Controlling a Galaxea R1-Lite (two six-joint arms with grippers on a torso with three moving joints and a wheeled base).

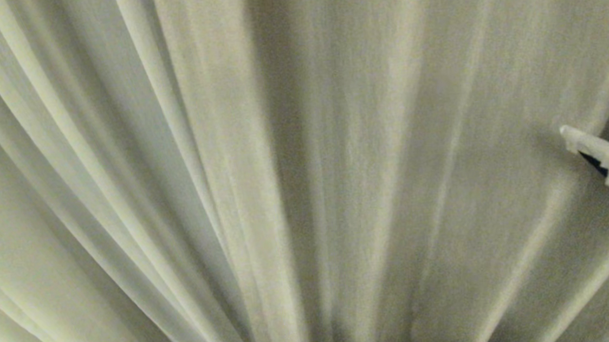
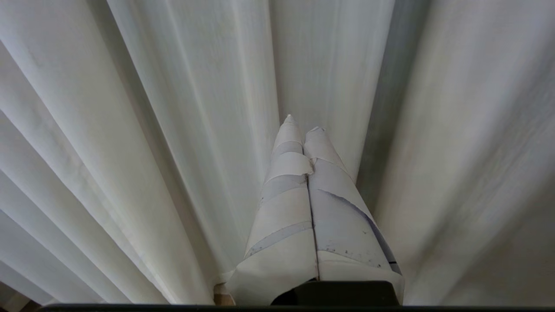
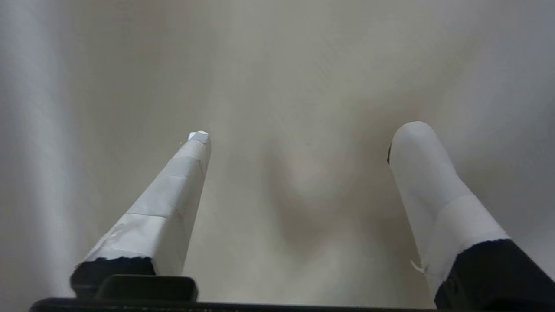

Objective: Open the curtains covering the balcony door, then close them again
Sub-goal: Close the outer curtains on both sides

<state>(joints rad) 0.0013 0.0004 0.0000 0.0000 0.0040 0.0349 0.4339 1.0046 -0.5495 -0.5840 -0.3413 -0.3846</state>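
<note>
At the right edge of the head view, reached in: right gripper [image 1: 599,154], one taped finger showing, tip near the curtains [image 1: 282,167] without visible contact. Filled the whole view: cream cloth in long pleats, tighter folds at the left, a dark crease down the middle.

In the left wrist view, pointed at the pleats: left gripper [image 2: 302,125], taped fingers [image 2: 286,208] pressed together, nothing between.

In the right wrist view, stood wide apart with nothing held: fingers [image 3: 173,195], smooth blurred cloth beyond.
</note>
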